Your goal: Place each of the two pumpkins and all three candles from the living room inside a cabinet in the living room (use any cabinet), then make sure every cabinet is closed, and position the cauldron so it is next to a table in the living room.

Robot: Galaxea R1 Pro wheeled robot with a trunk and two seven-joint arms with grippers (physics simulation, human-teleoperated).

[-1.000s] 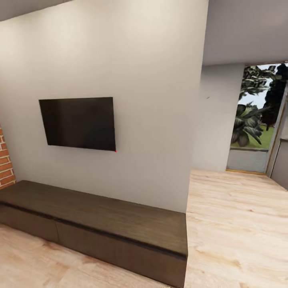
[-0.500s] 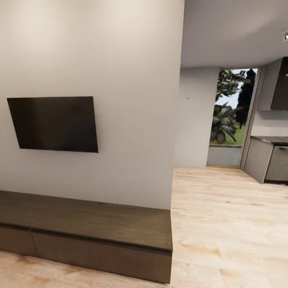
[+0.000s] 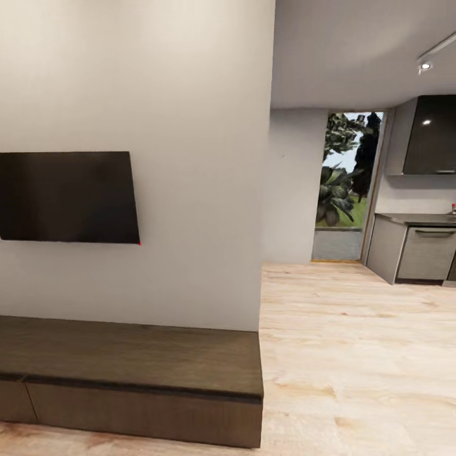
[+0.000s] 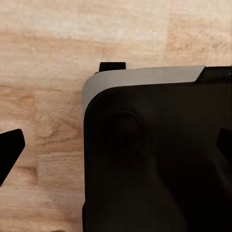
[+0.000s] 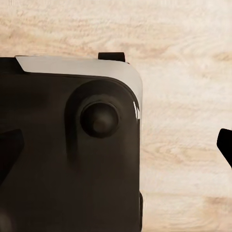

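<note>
Two wide-spread, empty grippers, left (image 4: 116, 150) and right (image 5: 116, 145), hang over the robot's black base (image 5: 67, 159); the long dark-brown wooden cabinet (image 3: 126, 373), drawers shut, stands against the white wall (image 3: 190, 95).

Both my arms hang low, pointing down at my own base. On the left claw (image 4: 116, 154) I see dark fingertips (image 4: 10, 147) spread wide apart with nothing between; the right claw (image 5: 116, 145) likewise, one fingertip (image 5: 226, 145) at the edge.
</note>
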